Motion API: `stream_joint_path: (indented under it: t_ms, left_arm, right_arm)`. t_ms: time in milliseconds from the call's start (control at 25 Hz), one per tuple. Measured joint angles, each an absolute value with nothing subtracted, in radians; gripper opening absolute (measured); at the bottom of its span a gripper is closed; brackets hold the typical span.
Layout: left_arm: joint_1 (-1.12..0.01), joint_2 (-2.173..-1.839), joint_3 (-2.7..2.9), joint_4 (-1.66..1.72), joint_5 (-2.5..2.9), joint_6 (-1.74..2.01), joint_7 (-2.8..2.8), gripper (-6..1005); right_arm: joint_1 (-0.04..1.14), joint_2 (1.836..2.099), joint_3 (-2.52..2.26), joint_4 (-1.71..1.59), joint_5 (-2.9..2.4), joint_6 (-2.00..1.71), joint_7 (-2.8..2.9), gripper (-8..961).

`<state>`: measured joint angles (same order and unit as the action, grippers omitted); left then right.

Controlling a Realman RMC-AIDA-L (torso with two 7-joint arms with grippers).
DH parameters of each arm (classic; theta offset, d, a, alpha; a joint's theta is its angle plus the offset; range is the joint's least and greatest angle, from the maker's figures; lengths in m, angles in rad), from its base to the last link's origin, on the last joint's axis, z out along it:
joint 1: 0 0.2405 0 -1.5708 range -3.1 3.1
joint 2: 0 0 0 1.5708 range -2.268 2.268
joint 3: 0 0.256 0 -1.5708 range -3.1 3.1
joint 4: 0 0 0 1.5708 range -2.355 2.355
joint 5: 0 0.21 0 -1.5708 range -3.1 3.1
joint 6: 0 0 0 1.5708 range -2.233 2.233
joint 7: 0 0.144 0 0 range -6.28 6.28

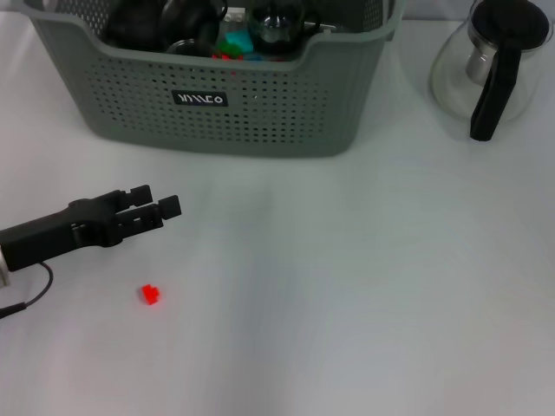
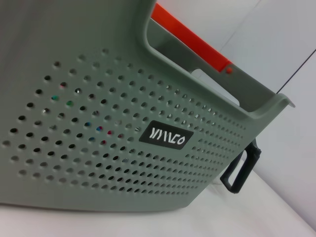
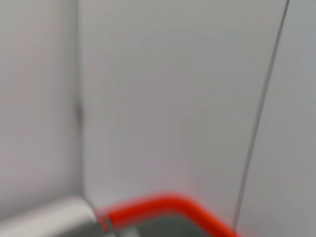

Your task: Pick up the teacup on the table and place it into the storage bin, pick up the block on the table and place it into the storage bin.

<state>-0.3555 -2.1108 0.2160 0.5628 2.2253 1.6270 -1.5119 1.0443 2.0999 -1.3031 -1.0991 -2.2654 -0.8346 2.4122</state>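
- My left end effector (image 1: 158,206) hovers empty, fingers spread wide, above the surface (image 1: 364,286).
- The block (image 1: 151,295) lies near it: small, light, rigid; I'd pinch its opposite sides.
- The storage bin (image 1: 260,121) waits well beyond.

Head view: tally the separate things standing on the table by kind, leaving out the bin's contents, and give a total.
Storage bin: 1
Glass teapot: 1
Red block: 1
Total: 3
The left gripper hovers over the table near the block and is not counted.
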Motion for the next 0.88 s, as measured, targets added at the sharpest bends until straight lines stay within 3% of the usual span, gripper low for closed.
stream_joint_path:
  t_ms: [120,400,640,880]
  left_arm:
    - [-0.356,-2.110,0.214,0.563,2.221,1.627,-1.512,757]
    - [-0.361,-2.104,0.182,0.565,2.218,1.626,-1.508,757]
    - [-0.365,-2.094,0.163,0.572,2.220,1.640,-1.505,756]
    - [-0.356,-2.071,0.188,0.707,2.256,1.873,-1.550,756]
  right_arm:
    - [0.854,2.102,-1.313,-1.247,-1.938,-0.845,2.206,858]
    - [0.504,2.097,-1.235,-1.154,-1.173,-1.264,1.664,935]
    - [0.425,2.084,-1.039,-0.905,-1.204,-1.654,1.506,946]
    - [0.368,2.082,-0.960,-0.847,-1.525,-1.698,1.469,946]
